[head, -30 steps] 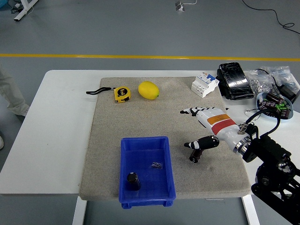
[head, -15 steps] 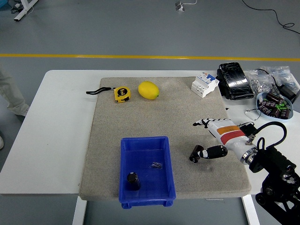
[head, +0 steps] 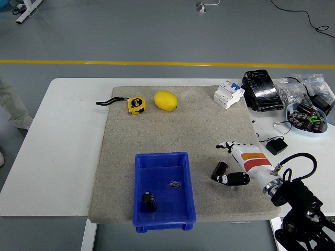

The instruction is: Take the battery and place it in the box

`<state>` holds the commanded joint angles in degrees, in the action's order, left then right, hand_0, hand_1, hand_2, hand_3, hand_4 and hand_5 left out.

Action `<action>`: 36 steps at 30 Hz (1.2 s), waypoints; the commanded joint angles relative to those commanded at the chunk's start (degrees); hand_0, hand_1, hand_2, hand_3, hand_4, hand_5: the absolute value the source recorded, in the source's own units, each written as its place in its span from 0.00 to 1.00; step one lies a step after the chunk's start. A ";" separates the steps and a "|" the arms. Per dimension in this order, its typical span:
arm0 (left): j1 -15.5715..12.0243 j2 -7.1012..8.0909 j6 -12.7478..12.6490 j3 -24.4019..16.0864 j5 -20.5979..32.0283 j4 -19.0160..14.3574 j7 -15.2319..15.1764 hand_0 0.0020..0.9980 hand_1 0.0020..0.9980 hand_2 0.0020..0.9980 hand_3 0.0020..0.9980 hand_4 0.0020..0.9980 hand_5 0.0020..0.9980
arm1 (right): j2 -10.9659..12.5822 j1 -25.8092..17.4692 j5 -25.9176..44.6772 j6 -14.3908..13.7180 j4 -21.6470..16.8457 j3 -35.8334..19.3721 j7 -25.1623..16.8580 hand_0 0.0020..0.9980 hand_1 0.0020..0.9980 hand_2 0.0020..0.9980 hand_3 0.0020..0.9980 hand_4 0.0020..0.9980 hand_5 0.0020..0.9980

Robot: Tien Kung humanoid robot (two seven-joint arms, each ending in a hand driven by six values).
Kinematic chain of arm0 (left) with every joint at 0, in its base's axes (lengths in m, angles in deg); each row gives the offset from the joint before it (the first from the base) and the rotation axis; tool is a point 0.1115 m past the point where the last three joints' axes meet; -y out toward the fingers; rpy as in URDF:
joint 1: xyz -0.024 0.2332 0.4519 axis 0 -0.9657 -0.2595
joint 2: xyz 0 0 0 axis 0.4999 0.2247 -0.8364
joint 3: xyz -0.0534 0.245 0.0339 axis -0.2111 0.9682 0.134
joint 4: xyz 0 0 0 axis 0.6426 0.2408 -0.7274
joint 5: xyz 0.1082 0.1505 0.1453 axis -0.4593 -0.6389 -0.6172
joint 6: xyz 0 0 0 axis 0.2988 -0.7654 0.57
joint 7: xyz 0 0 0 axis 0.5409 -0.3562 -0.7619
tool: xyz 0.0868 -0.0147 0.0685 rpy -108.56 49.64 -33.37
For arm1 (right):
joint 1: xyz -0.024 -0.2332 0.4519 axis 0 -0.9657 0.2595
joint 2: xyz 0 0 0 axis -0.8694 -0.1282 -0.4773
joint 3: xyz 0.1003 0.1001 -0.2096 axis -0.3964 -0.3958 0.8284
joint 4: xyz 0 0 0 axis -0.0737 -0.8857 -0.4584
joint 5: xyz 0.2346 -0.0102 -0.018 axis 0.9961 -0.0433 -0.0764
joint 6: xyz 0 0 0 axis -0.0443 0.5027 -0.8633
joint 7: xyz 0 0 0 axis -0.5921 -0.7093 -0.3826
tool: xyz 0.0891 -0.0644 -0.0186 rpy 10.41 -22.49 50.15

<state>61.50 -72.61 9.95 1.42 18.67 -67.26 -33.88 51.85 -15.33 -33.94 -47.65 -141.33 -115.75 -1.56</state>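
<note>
Head view: a white table [head: 63,157] carries a grey felt mat [head: 178,130] over most of its middle. At the mat's 6 o'clock sits a blue box [head: 163,191], open at the top. Inside it, at the 7 o'clock corner of its floor, a black cylindrical battery [head: 148,201] stands upright; a small dark metal clip [head: 175,183] lies near the floor's centre, apart from the battery.

The right hand [head: 236,162] reaches in from the 4 o'clock corner of the picture, its white shell marked with orange and red bands, on a black arm [head: 301,206]. It lies low over the mat at the mat's 4 o'clock, well to the right of the box. Its fingers are extended and loose, gripping nothing; the thumb [head: 233,179] points toward 9 o'clock. A second dark cylinder [head: 219,170] rests on the mat touching or just beside the thumb tip; whether it is held I cannot tell, though the fingers do not wrap it.

At the mat's 11 o'clock lie a yellow tape measure [head: 136,104] with a black strap and, just right of it, a lemon [head: 166,100]. At 1 o'clock stands a white circuit breaker [head: 229,93], beside a black wrapped pack [head: 261,90]. At the table's 3 o'clock edge a bowl [head: 307,117] holds small dark parts.
</note>
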 joint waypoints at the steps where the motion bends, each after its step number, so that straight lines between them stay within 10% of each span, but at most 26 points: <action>1: -0.02 0.03 0.06 0.04 -0.02 -0.01 -0.01 0.75 0.78 0.83 0.70 0.72 0.70 | -0.26 -0.15 0.18 -0.56 0.36 -0.04 0.22 0.61 0.65 0.74 0.77 1.00 0.39; 25: -0.60 0.28 0.98 -1.37 -2.47 -0.04 0.42 0.75 0.77 0.82 0.70 0.72 0.72 | -2.74 -2.12 1.64 -9.56 3.83 1.39 -0.33 0.55 0.59 0.67 0.63 1.00 0.39; 36: -0.45 0.20 1.12 -1.14 -2.29 -0.05 0.25 0.75 0.77 0.82 0.70 0.72 0.72 | -3.03 -1.56 2.71 -9.43 5.32 2.64 -0.53 0.52 0.54 0.58 0.54 1.00 0.33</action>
<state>61.06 -72.41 11.06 0.28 16.38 -67.31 -33.63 48.83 -16.89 -31.23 -57.08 -136.00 -113.10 -2.09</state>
